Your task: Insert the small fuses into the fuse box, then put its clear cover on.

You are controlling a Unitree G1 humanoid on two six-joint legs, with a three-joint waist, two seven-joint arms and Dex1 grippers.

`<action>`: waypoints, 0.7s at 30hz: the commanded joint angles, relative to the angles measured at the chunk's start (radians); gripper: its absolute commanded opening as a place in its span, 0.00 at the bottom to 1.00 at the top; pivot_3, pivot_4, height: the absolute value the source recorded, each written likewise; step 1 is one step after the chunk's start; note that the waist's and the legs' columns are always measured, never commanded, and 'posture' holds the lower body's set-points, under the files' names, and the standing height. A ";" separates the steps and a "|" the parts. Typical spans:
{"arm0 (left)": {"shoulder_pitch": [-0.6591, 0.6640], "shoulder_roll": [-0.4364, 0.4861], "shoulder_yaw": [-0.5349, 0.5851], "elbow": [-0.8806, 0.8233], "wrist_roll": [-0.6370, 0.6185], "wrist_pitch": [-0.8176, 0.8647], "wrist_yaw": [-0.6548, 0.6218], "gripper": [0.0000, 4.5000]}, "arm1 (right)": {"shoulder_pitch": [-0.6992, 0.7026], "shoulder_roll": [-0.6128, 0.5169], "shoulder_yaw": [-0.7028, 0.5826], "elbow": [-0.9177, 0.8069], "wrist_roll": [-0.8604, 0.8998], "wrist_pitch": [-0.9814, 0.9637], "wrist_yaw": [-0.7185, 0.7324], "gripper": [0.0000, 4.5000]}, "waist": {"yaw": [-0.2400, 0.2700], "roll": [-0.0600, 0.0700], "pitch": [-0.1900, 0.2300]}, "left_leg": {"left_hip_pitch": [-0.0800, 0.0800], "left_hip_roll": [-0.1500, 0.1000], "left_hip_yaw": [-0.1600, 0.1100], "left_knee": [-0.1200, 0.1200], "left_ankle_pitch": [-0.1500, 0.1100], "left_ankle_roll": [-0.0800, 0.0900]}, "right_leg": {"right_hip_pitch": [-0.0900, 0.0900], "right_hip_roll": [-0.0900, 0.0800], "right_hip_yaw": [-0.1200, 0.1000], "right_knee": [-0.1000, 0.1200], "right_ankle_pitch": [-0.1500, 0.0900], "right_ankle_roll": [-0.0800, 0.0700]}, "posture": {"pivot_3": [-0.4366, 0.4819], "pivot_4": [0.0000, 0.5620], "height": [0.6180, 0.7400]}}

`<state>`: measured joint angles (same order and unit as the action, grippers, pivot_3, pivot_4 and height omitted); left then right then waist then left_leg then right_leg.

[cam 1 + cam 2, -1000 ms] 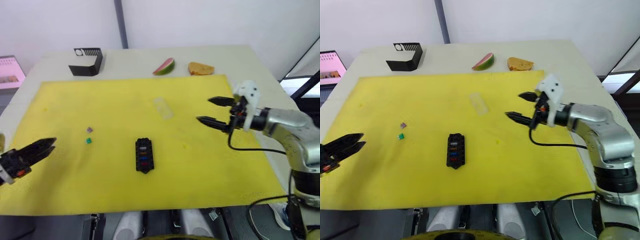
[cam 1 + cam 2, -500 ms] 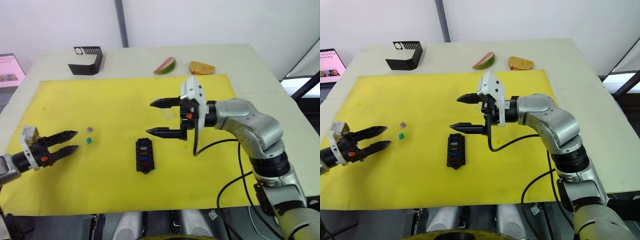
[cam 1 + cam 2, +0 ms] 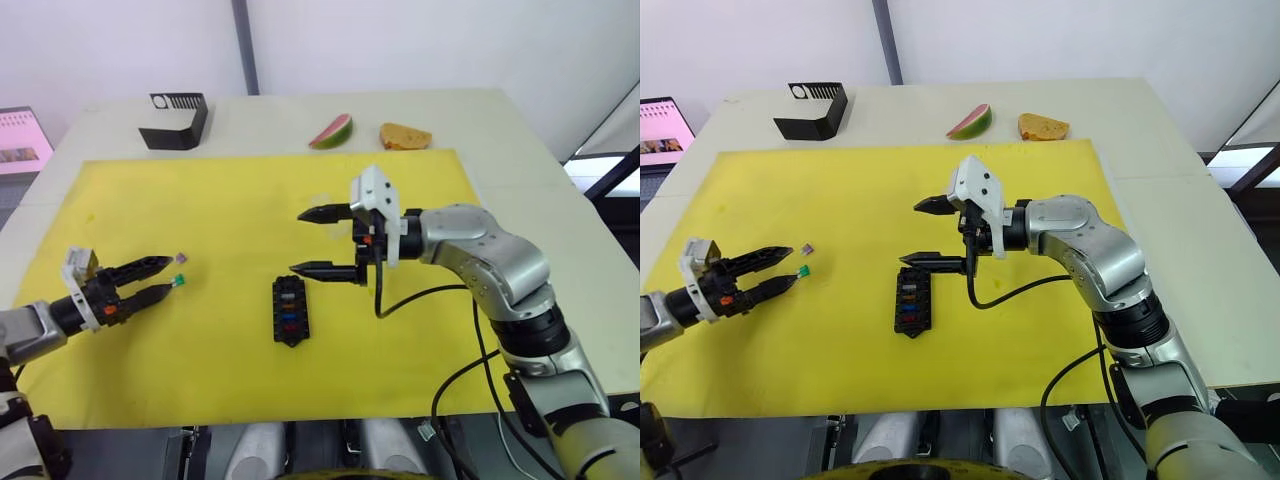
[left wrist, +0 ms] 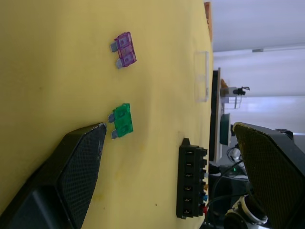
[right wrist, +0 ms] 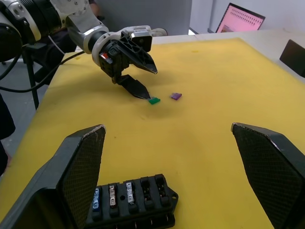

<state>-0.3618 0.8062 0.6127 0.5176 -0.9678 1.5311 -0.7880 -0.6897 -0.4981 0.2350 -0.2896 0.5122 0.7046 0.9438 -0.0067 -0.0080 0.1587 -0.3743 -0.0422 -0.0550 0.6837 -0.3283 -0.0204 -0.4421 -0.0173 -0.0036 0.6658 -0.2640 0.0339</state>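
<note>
The black fuse box (image 3: pixel 289 311) lies on the yellow mat (image 3: pixel 120 200), with coloured fuses in several of its slots. A green fuse (image 3: pixel 179 281) and a purple fuse (image 3: pixel 181 258) lie loose on the mat to its left. My left gripper (image 3: pixel 161 276) is open and low over the mat, and the green fuse (image 4: pixel 122 120) sits just off one fingertip. My right gripper (image 3: pixel 300 241) hangs wide open above the far end of the fuse box (image 5: pixel 131 202), holding nothing. The clear cover (image 4: pixel 201 76) lies flat on the mat beyond the box.
A black bracket with white stripes (image 3: pixel 175 120) stands at the table's far left. A watermelon slice (image 3: pixel 330 130) and a piece of bread (image 3: pixel 404 136) lie past the mat's far edge. A pink screen (image 3: pixel 20 140) sits off the table's left side.
My left gripper has reached forward across the mat to the green fuse. My right gripper has swung from the mat's right side to above the fuse box. Both stayed open.
</note>
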 commanded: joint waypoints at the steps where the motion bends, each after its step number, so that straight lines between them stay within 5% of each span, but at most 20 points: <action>1: -0.012 -0.022 -0.027 0.016 0.022 -0.029 -0.011 1.00 | -0.010 0.008 -0.001 -0.019 -0.008 -0.015 -0.003 0.99 | 0.000 0.000 0.000 | 0.000 0.000 0.000 0.000 0.000 0.000 | 0.000 0.000 0.000 0.000 0.000 0.000 | 0.48 0.27 1.00; 7: -0.030 -0.044 -0.085 0.055 0.077 -0.102 -0.036 1.00 | -0.008 -0.011 0.002 -0.021 -0.025 -0.017 0.002 0.99 | 0.019 0.002 -0.001 | 0.001 0.000 0.000 0.000 0.000 0.000 | 0.001 0.000 0.000 0.000 0.000 0.000 | 0.48 0.27 1.00; 12: -0.025 -0.046 -0.112 0.071 0.100 -0.123 -0.068 0.59 | -0.003 -0.019 -0.002 -0.025 -0.034 -0.018 0.003 1.00 | 0.018 0.002 -0.001 | 0.001 0.000 0.000 0.000 0.000 0.000 | 0.001 0.000 0.000 0.000 0.000 0.000 | 0.48 0.27 1.00; 21: -0.007 -0.057 -0.150 0.096 0.154 -0.202 -0.101 0.59 | 0.011 -0.040 -0.004 -0.037 -0.039 -0.019 0.008 1.00 | 0.018 0.003 -0.002 | 0.001 0.000 0.000 0.000 -0.001 0.001 | 0.001 0.000 0.000 0.000 0.000 0.000 | 0.48 0.27 1.00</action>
<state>-0.3855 0.7644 0.4959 0.5817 -0.8574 1.3561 -0.9040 -0.6729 -0.5319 0.2508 -0.2918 0.4739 0.7044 0.9482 0.0114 -0.0049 0.1569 -0.3733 -0.0424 -0.0550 0.6837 -0.3290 -0.0191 -0.4412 -0.0175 -0.0036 0.6659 -0.2640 0.0338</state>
